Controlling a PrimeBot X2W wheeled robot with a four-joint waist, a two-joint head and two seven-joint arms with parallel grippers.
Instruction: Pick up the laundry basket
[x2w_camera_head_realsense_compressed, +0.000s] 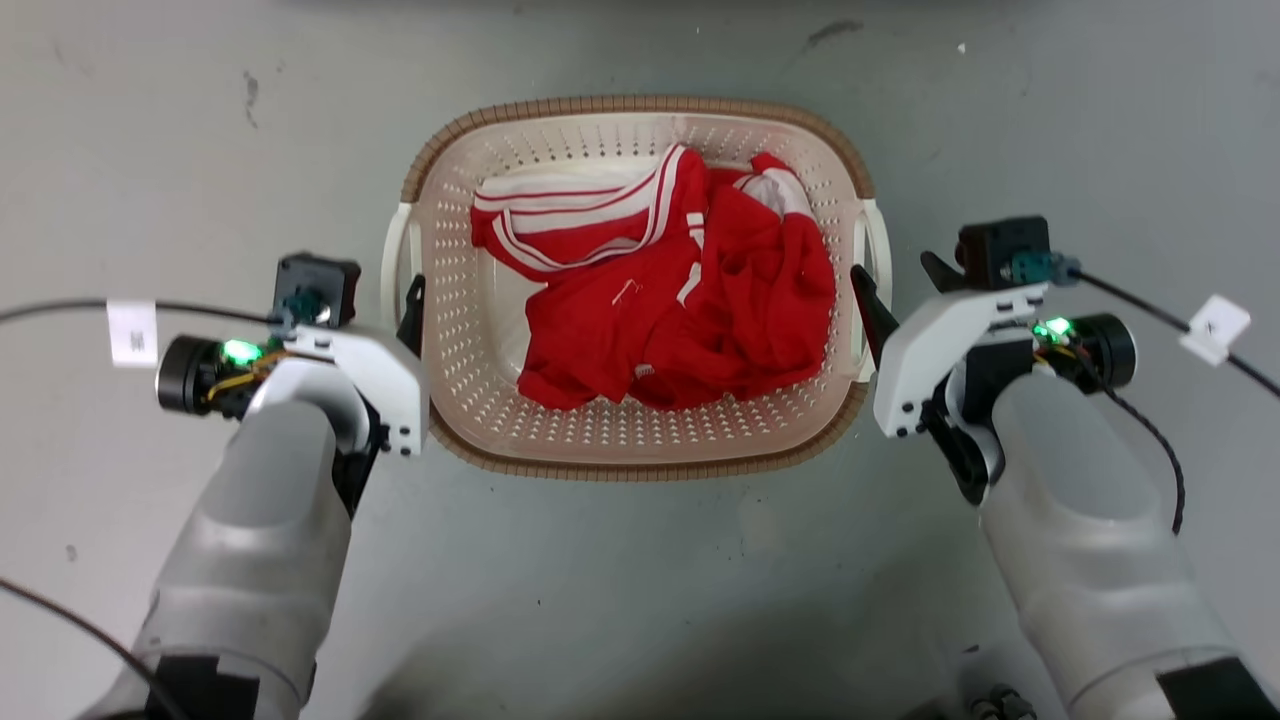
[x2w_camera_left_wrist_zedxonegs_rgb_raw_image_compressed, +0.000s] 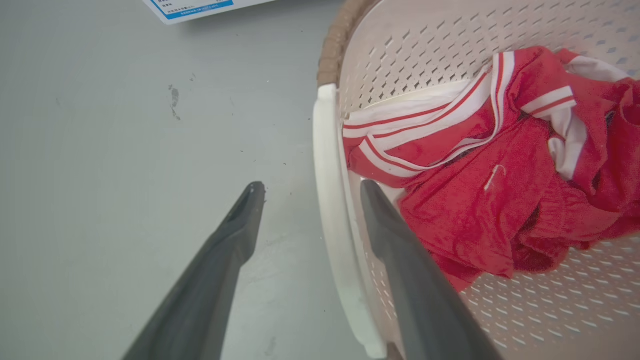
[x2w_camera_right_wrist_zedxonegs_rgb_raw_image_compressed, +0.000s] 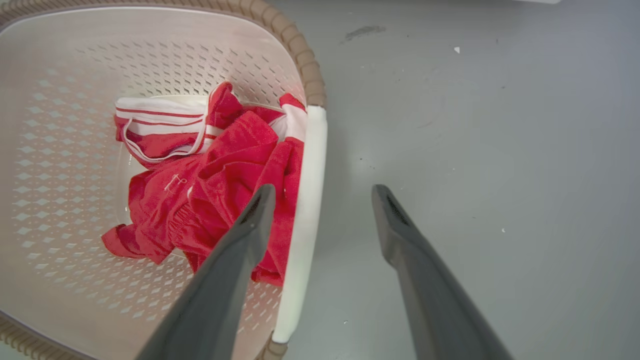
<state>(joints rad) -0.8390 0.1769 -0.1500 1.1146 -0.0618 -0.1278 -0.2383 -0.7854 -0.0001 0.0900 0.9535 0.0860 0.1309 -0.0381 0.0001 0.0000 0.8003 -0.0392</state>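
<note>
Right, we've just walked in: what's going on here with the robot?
The robot is setting up to lift the laundry basket, which holds red and white clothes and seems to sit on the grey floor. Its left hand is open, fingers straddling the white left handle; its right hand is open the same way over the right handle. Neither has closed yet.

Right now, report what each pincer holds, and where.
Nothing held: the left pincer and right pincer are open, each straddling a white handle of the laundry basket.
</note>
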